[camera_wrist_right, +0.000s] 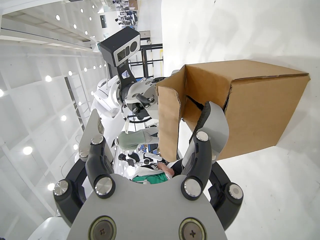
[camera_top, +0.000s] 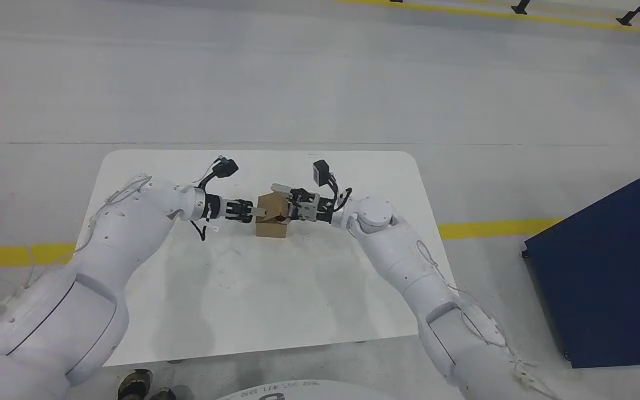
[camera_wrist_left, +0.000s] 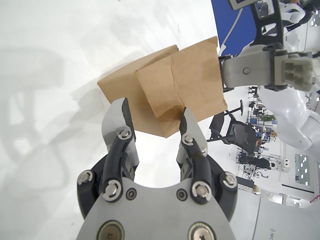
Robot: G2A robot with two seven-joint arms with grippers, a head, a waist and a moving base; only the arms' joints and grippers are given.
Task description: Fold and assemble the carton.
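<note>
— Where is the carton found?

— The carton (camera_top: 270,217) is seen standing on the desk (camera_top: 300,310), about midway between the left and right edges and nearer the far edge than the near one. One side is left open, with a flap (camera_wrist_right: 168,123) turned outward.

— How is the left end effector held?

— The left end effector (camera_wrist_left: 153,111) is set against the carton's left side. Its fingers (camera_wrist_left: 126,118) are spread apart, and a folded corner of the carton is framed between the tips. A firm grip cannot be confirmed.

— And the right one?

— The right end effector (camera_wrist_right: 150,109) is placed at the opposite, open side. It is opened wide. One of its fingers (camera_wrist_right: 215,121) is pushed in at the opening and the other is kept well outside. The outward flap is straddled between them rather than pinched.
</note>
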